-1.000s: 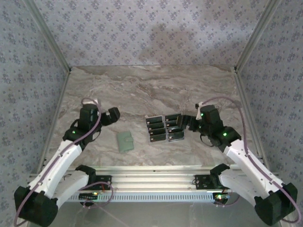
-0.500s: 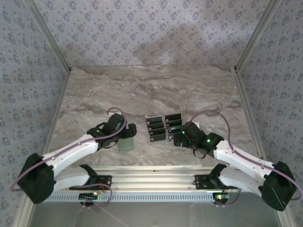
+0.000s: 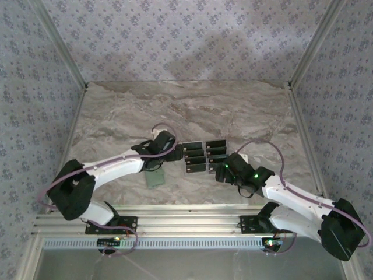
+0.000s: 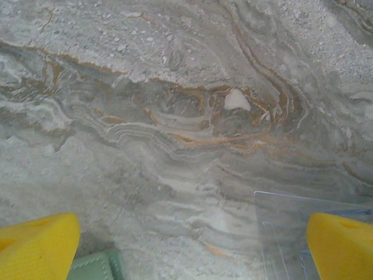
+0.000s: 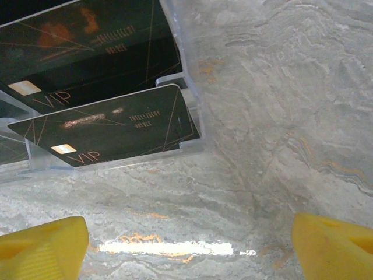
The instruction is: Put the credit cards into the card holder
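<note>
L gripper [image 4: 189,245] and R gripper [image 5: 186,248] fully open, empty: I'd ease R fwd toward 10 o'clock, pinching nearest credit card [image 5: 111,131] squarely by its edge.

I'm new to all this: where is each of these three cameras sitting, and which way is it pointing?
Top view: high behind the arms, looking down on the marble table; both arms, left claw and right claw show.
Left wrist: on the left arm, facing down at the table; its yellow fingertips and a corner of the card holder show.
Right wrist: on the right arm, facing the credit cards in their clear rack; its yellow fingertips show.
Shared: top and right wrist views both catch the cards.
</note>
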You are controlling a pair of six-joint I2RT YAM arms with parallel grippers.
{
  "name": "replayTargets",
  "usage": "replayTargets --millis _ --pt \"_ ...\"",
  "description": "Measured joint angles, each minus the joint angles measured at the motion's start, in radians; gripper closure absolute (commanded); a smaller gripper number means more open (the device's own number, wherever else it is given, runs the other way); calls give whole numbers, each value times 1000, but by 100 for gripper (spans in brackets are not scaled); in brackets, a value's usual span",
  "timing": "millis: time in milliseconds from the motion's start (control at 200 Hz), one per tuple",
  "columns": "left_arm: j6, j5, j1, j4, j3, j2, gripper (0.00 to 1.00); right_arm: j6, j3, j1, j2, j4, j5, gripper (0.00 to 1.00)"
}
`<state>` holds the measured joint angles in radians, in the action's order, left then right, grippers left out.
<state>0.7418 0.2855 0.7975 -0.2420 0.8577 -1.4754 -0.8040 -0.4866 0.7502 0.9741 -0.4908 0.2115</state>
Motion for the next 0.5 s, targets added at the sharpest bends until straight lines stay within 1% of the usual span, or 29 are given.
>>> replayTargets --millis 185,345,500 --pt "-19 -1 2 31 82 -94 0 -13 20 -26 -37 2 4 8" --pt "-45 -8 2 71 157 -183 0 -21 37 -70 -78 1 10 7" --pt "-75 -14 2 93 255 -280 0 -24 39 -97 -112 -5 10 7"
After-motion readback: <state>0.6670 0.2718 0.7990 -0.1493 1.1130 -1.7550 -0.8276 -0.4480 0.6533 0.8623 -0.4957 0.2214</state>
